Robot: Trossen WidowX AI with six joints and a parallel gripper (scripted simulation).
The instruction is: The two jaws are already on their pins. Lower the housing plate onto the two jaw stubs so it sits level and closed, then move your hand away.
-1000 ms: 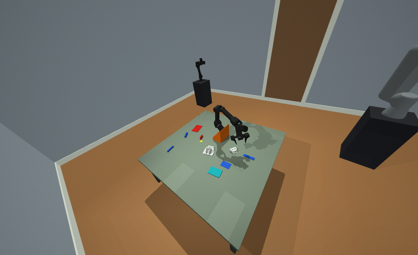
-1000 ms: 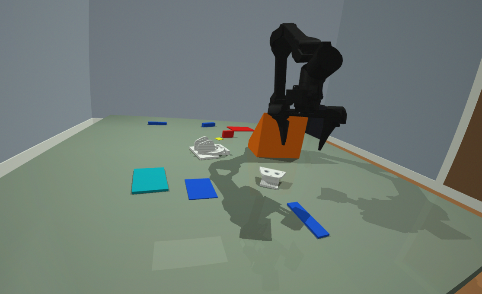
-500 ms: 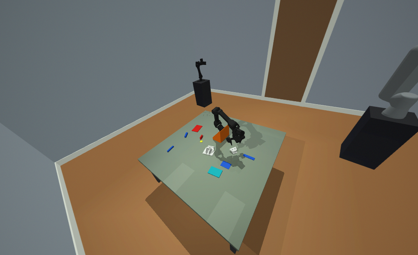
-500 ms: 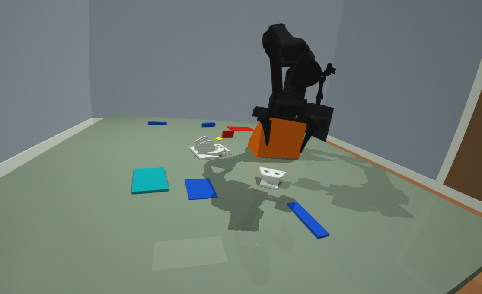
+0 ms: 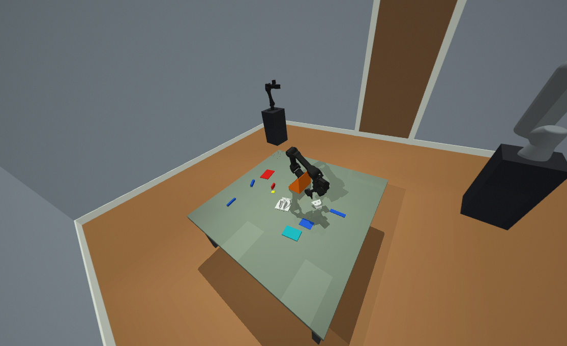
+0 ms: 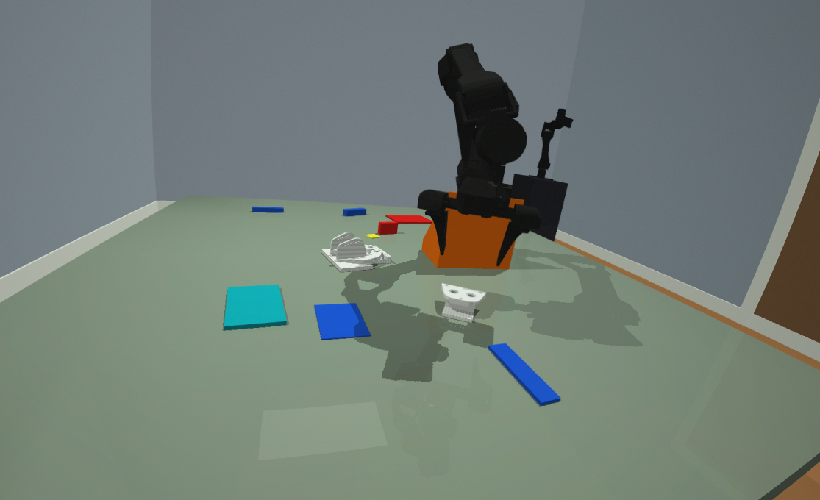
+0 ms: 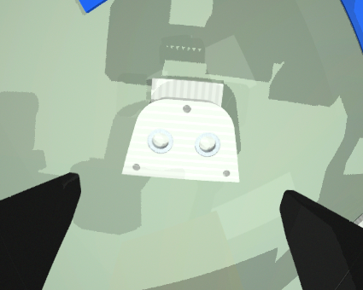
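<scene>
Blue-grey walls and an orange-brown floor surrounded a grey-green desk (image 5: 276, 266) (image 6: 151, 372) (image 7: 14, 51) in the top view, where the black arm (image 5: 304, 162) (image 6: 501, 140) reached over an orange block (image 5: 300, 183) (image 6: 471, 242). With twelve at the top of each view and the white housing plate (image 5: 317, 204) (image 6: 462, 298) (image 7: 184, 159) at the dial's centre, the block lay toward eleven, a white jaw assembly (image 5: 282, 204) (image 6: 351, 251) at nine, a blue square (image 5: 305, 224) (image 6: 338, 320) at seven and a blue strip (image 5: 337, 212) (image 6: 523, 373) at four. Beyond the blue square lay a cyan panel (image 5: 291, 233) (image 6: 254, 306). From the exterior view, the housing plate rested on the desk, its flat, holed face raised on a ribbed part, well apart from the jaw assembly at ten o'clock. The orange block stood at twelve, the cyan panel lay at nine and the strip between four and five. Above and behind the plate, the fingers (image 6: 440, 239) stood wide apart, pointing down, with nothing between them. Through the wrist view, the plate's face showed two large round openings and three small holes. One finger's tip was at eight o'clock and the other's at four, neither overlapping the plate. Blue pieces entered at the upper edge, toward eleven and two.
</scene>
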